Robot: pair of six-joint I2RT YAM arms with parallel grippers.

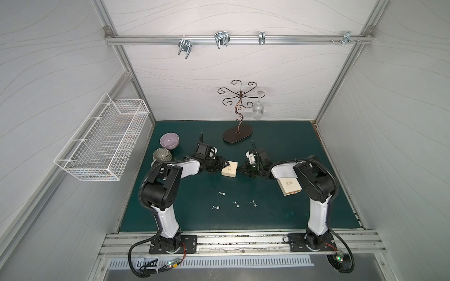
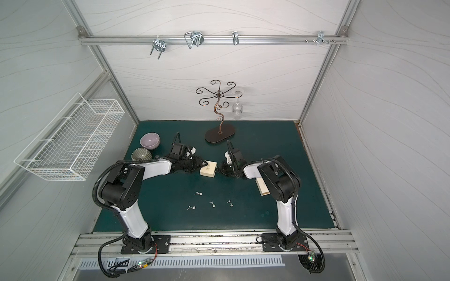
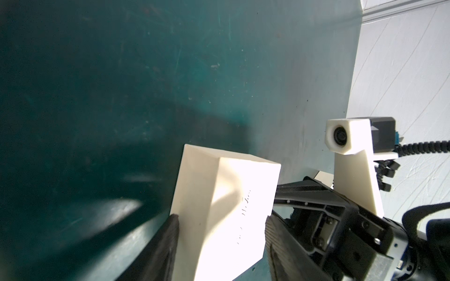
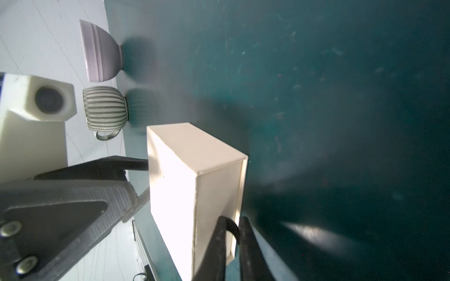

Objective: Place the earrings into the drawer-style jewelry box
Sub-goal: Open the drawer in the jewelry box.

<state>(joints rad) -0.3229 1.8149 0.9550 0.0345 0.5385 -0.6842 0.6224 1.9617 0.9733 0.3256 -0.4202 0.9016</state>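
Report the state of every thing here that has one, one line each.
jewelry box, drawer shut, clamped by the left gripper
right gripper, closed on the drawer's pull loop
earrings, all four loose on the mat
second box, looks shut, partly hidden
wine glass, hanging upside down from the rack
purple bowl, upright, empty
striped mug, upright

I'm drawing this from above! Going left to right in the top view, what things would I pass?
White wire basket → purple bowl → middle cream box → hanging wine glass → second cream box by the right arm.
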